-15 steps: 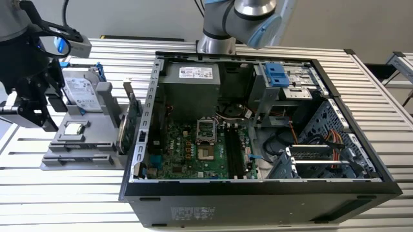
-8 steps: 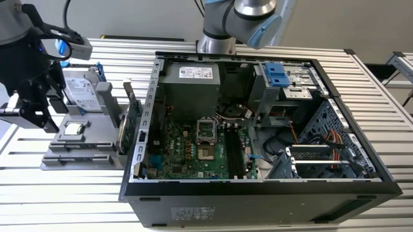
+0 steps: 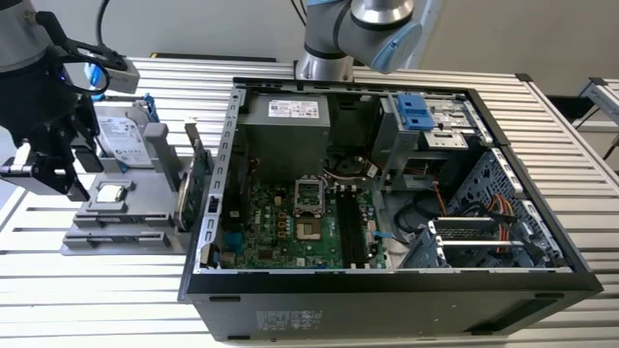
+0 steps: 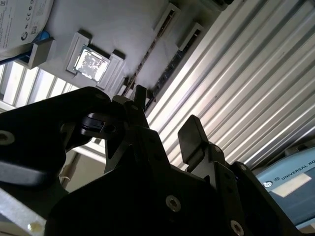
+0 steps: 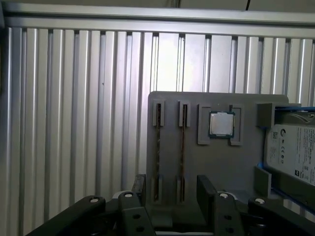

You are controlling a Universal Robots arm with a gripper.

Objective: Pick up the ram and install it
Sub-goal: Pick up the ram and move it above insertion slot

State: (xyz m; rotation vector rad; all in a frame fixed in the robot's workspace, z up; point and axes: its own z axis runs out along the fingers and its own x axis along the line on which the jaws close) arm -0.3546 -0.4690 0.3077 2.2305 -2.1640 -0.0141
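Ribbed aluminium forms the table (image 3: pixel 77 290). A grey holder (image 3: pixel 116 243) sits near the table's edge at the exterior view's left. Just beside it, an open computer case (image 3: pixel 387 297) takes up the middle of the table.

The ram (image 5: pixel 158 147) stands on edge in a slot at one end of the holder. In the first wrist view it shows as a thin brownish strip. A second strip (image 5: pixel 182 147) like it sits in the next slot, parallel and close by. A square chip (image 5: pixel 221 124) lies in a pocket between these slots and the hard drive (image 5: pixel 290 147). The hard drive rests in a blue frame at the holder's other end. A green card (image 3: pixel 198 181) stands upright along the holder's edge nearest the case.

The black gripper (image 5: pixel 172 191) hangs over the slot end of the holder. Its jaws are spread wide and nothing is between them. In the first wrist view both slots lie in line with the gap between the fingers (image 5: pixel 206 189). In the exterior view the gripper (image 3: pixel 60 185) is over the holder's side farthest from the case.

Inside the case a green circuit board (image 3: pixel 275 232) lies flat, with long black sockets (image 3: pixel 350 228) along its side.
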